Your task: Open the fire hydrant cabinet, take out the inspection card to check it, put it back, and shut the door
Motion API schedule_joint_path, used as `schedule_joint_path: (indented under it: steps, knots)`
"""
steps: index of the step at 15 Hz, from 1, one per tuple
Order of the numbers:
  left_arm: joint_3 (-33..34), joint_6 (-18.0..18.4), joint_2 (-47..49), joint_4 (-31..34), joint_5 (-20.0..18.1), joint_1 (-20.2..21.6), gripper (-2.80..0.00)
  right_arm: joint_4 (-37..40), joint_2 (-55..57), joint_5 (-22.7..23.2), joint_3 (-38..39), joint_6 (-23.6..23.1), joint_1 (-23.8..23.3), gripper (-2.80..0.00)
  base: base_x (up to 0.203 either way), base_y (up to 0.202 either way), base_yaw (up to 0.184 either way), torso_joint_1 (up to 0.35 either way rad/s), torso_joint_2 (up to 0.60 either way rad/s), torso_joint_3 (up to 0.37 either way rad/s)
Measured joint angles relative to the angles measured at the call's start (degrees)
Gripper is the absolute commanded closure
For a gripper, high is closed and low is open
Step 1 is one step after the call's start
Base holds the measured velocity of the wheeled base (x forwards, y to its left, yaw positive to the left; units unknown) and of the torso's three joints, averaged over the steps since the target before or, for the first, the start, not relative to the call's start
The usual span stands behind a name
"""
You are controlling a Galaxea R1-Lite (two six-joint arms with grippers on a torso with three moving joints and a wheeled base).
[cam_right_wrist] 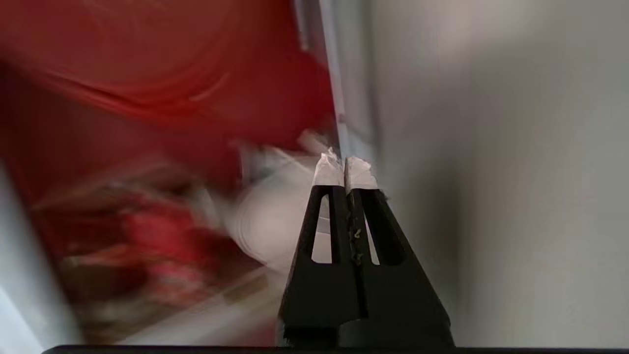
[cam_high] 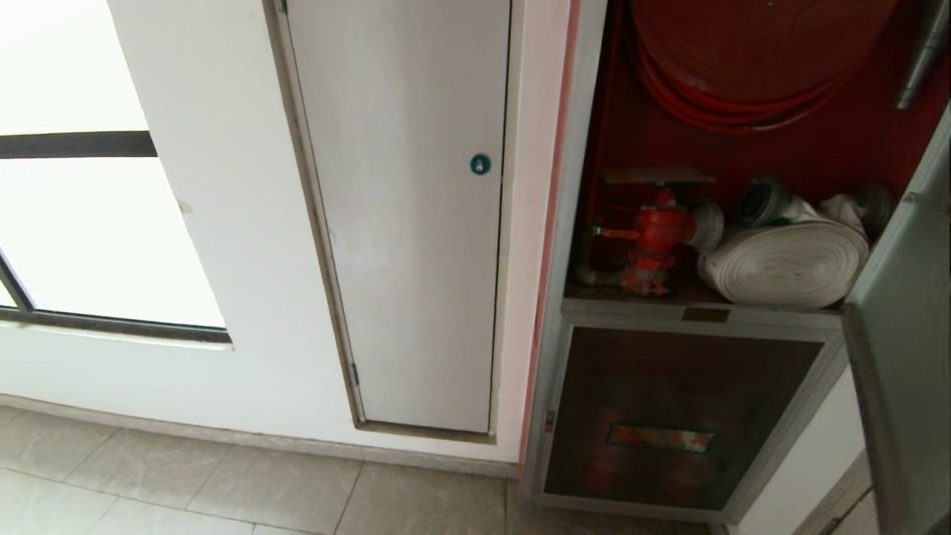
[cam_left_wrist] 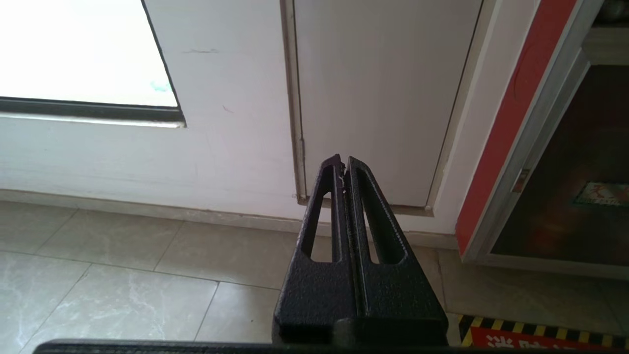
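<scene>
Head view: inspection card [cam_high: 657,175] flat, crosswise.

The right wrist view was smeared, so the red valve [cam_right_wrist: 147,236] and rolled hose [cam_right_wrist: 275,216] inside the cabinet [cam_right_wrist: 162,98] were only blurs. In the head view the hose reel [cam_high: 750,59] was cut off by the top edge, the open door [cam_high: 903,334] ran off the right edge, and neither end effector showed.

Brushed-metal fire hydrant cabinet [cam_high: 565,312], woven cloth hose roll [cam_high: 784,264], glossy floor tiles [cam_high: 223,483], matt white door panel [cam_high: 409,260].
</scene>
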Motion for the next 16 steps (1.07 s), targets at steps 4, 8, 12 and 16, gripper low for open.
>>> schedule_joint_path:
  steps: [4,8,12,16]
  knots:
    - [0.00,0.00,-0.01,-0.03,0.01,0.00,0.00,6.74,-3.16,-0.76,-0.61,0.01,-4.25,0.00,0.000,0.000,0.000,0.000,0.00,0.000]
    - [0.00,-0.01,0.00,-0.01,-0.01,0.00,0.00,8.30,-4.65,-2.04,-1.24,0.00,-6.45,0.00,0.000,0.000,0.000,0.000,0.00,0.000]
    - [0.00,0.00,0.00,0.00,-0.02,0.00,0.00,12.06,-5.01,-2.40,-3.07,0.00,-9.87,0.00,0.000,0.000,0.000,0.000,0.00,0.000]
    - [0.00,0.01,-0.02,-0.01,-0.02,-0.02,0.00,17.50,-5.01,-2.72,-4.58,0.09,-13.57,0.00,0.000,0.000,0.000,0.000,0.00,0.000]
